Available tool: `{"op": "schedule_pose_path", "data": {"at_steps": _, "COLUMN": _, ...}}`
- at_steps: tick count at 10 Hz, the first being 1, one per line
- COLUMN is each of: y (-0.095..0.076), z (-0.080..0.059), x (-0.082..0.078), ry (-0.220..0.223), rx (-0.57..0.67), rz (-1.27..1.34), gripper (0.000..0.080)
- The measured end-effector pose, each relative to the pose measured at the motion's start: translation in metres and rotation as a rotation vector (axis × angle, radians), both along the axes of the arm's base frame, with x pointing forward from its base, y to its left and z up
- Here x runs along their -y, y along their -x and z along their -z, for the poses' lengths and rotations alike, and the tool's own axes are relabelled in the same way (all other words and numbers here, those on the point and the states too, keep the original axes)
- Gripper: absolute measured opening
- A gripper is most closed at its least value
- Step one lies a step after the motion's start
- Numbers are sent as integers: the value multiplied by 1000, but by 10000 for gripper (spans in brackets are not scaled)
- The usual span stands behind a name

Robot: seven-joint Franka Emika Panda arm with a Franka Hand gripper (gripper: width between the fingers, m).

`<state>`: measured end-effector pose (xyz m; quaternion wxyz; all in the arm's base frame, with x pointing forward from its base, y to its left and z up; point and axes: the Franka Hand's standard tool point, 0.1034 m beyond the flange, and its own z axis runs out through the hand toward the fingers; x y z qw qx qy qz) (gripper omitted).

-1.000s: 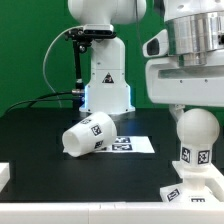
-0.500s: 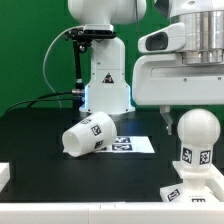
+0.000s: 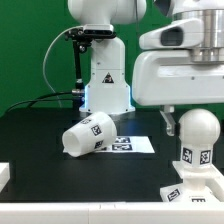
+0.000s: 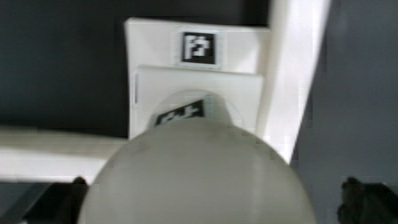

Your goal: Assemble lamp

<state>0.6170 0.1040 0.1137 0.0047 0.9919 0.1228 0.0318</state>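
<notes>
The lamp's rounded bulb (image 3: pixel 196 130) stands upright on the stem of the flat base (image 3: pixel 200 192) at the exterior view's right. The tapered shade (image 3: pixel 87 135) lies on its side on the black table, left of the bulb. My gripper (image 3: pixel 193 112) hangs over the bulb's top, and one finger (image 3: pixel 168 122) shows beside it. In the wrist view the bulb (image 4: pixel 196 175) fills the space between the gripper's (image 4: pixel 210 205) dark fingertips (image 4: pixel 63 195), with a clear gap only on the right side. The base (image 4: pixel 231 60) with its tags lies beyond. The gripper is open.
The marker board (image 3: pixel 130 144) lies flat on the table behind the shade. The robot's white pedestal (image 3: pixel 105 85) and a black cable (image 3: pixel 40 100) stand at the back. A white edge (image 3: pixel 4 176) shows at the exterior view's left.
The hand has turned about its axis above the bulb and shifted slightly towards the exterior view's left. The bulb, base and shade have not moved.
</notes>
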Motion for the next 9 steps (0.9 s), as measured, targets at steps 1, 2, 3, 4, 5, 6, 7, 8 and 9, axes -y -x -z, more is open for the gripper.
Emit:
{"op": "schedule_pose_path", "data": {"at_steps": 1, "y": -1, "z": 0, "x": 3, "ry": 8, "rx": 2, "rz": -45, "gripper": 699}}
{"op": "schedule_pose_path", "data": {"at_steps": 2, "y": -1, "z": 0, "x": 6, "ry": 19, "rx": 1, "rz": -116, "gripper": 699}}
{"op": "schedule_pose_path", "data": {"at_steps": 3, "y": -1, "z": 0, "x": 6, "ry": 24, "rx": 1, "rz": -160, "gripper": 699}}
{"op": "schedule_pose_path", "data": {"at_steps": 4, "y": -2, "z": 1, "x": 7, "ry": 34, "rx": 5, "rz": -197, "gripper": 699}}
{"op": "schedule_pose_path", "data": {"at_steps": 5, "y": -3, "z": 1, "x": 7, "ry": 44, "rx": 15, "rz": -220, "gripper": 699}}
{"op": "schedule_pose_path", "data": {"at_steps": 6, "y": -3, "z": 1, "x": 7, "ry": 42, "rx": 15, "rz": -196, "gripper": 699}}
{"op": "schedule_pose_path", "data": {"at_steps": 7, "y": -3, "z": 1, "x": 7, "ry": 41, "rx": 15, "rz": -175, "gripper": 690}}
{"op": "schedule_pose_path", "data": {"at_steps": 8, "y": -3, "z": 1, "x": 7, "ry": 41, "rx": 16, "rz": -174, "gripper": 572}}
{"op": "schedule_pose_path", "data": {"at_steps": 9, "y": -3, "z": 1, "x": 7, "ry": 35, "rx": 17, "rz": -100, "gripper": 572}}
